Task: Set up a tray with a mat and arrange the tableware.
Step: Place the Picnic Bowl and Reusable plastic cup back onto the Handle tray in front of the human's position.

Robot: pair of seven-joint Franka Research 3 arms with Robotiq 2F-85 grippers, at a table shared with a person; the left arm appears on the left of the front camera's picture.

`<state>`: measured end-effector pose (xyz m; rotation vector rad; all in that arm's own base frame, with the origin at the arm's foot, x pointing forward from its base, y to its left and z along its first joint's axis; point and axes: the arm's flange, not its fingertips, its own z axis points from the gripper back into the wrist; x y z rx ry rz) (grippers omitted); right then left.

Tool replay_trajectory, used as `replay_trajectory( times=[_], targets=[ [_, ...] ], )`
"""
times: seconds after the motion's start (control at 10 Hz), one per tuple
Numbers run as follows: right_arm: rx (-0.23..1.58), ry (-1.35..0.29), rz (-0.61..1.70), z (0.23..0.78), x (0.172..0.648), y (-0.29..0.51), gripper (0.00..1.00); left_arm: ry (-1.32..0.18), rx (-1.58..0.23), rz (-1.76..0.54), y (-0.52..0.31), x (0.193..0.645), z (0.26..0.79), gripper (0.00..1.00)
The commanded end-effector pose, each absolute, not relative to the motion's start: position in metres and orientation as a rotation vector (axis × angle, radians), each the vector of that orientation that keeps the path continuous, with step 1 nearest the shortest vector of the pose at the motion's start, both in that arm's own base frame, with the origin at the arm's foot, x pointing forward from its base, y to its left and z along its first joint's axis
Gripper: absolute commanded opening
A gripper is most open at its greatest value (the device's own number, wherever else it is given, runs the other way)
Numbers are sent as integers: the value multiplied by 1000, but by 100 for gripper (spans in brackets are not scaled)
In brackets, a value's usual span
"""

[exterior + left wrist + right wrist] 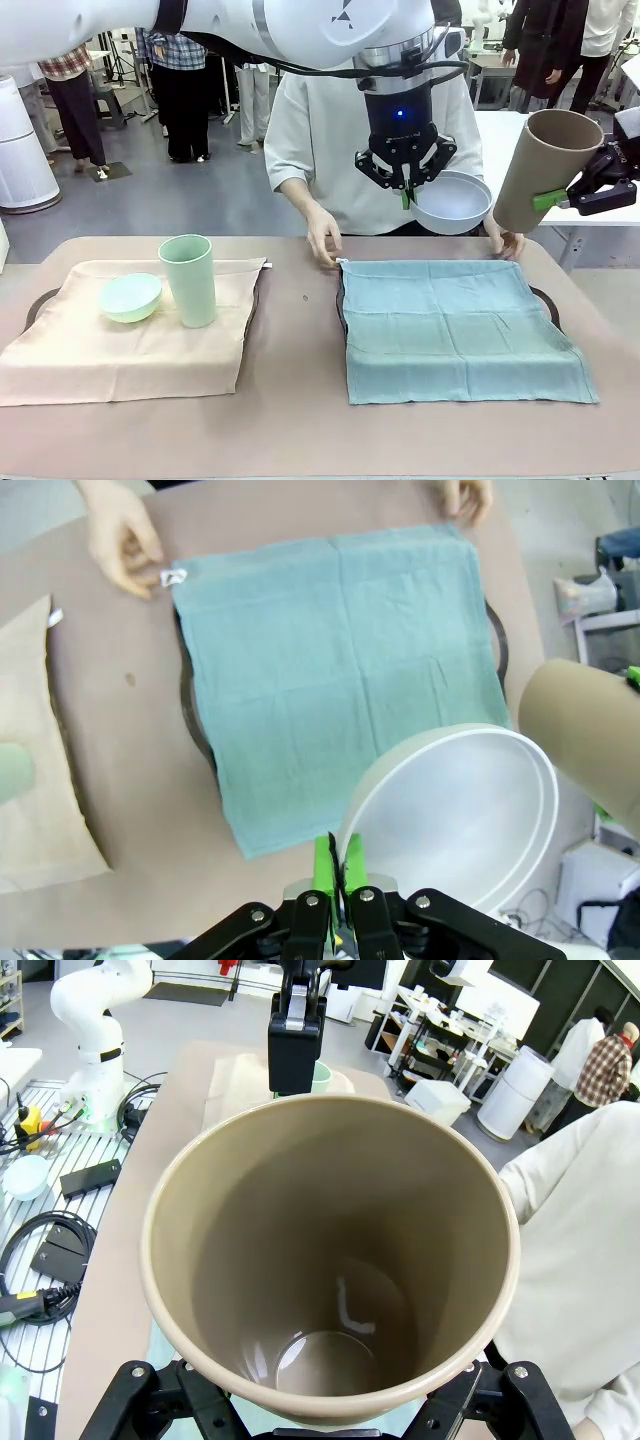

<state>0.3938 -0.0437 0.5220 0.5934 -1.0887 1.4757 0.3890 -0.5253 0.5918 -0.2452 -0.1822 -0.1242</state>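
The left pincer (407, 186) is clenched on the rim of the white bowl (453, 202), holding it in the air above the near right part of the teal mat (455, 325). The right pincer (556, 200) grips the tan-brown cup (540, 168) aloft, tilted, at the worktop's (300, 330) right end. The pale green bowl (130, 297) and pale green cup (188, 280) sit on the beige mat (130, 350), while a person's hands (322, 238) pinch the teal mat's far corners

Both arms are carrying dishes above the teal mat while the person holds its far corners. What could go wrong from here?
1. The left tool pinches the white bowl by a thin stretch of rim only; it hangs off to one side and could swing or slip.
2. The person's hands rest on the teal mat's far corners, well beyond the bowl, so a move that way could meet fingers.
3. The tan cup in the right tool is tilted close beside the bowl; they may knock together.
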Motion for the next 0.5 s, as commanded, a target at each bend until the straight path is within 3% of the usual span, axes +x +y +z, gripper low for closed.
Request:
replay_trajectory(
  times=[0.0, 0.3, 0.4],
  targets=[
    [590, -1105, 1480, 524, 397, -44, 0, -181, -248, -136, -523, 389, 594, 0],
    [590, -1105, 1480, 524, 397, -44, 0, -181, -248, -136, -523, 389, 594, 0],
    [593, -1089, 1476, 522, 394, -44, 84, -182, -245, -124, -525, 389, 592, 4]
  ],
)
